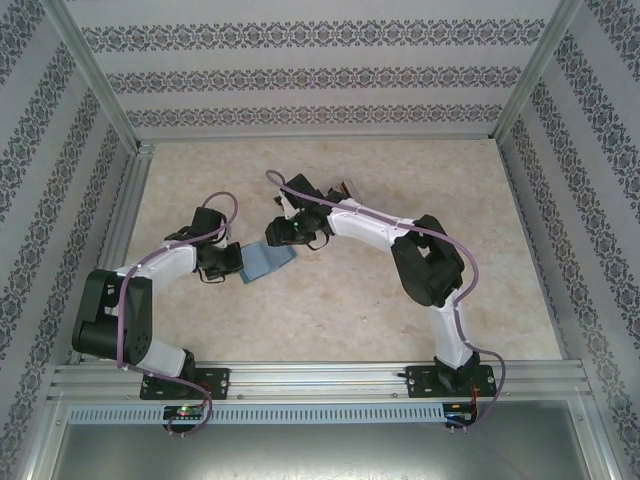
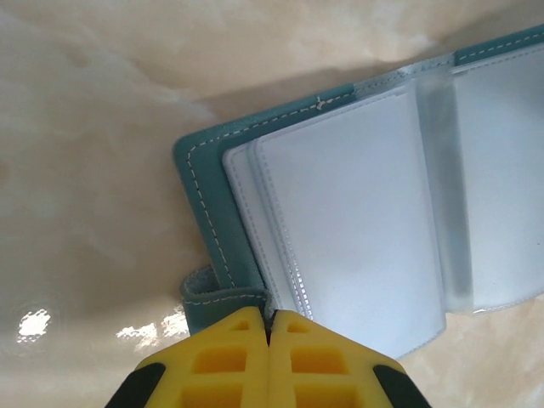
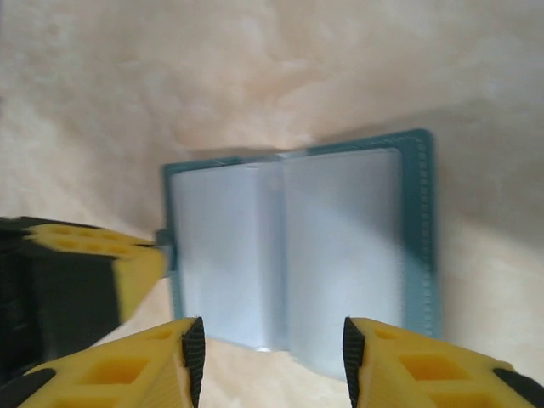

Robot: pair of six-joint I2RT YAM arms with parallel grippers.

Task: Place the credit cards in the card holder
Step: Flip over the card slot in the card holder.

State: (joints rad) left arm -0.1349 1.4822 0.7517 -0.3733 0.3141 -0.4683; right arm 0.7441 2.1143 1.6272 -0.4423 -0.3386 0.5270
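Top external view: the card holder (image 1: 268,261) lies open on the table (image 1: 360,310) between the arms. Its long axis runs left-right, tab end toward the left gripper (image 2: 270,327), which is clamped on that edge. The right gripper (image 3: 272,344) hovers above, jaws apart, empty.

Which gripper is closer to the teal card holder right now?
Left. The left gripper is shut on the card holder at its tab edge; the right gripper is open above the opened holder and appears clear of it.

Open card holder (image 1: 270,259) on table (image 1: 360,310)
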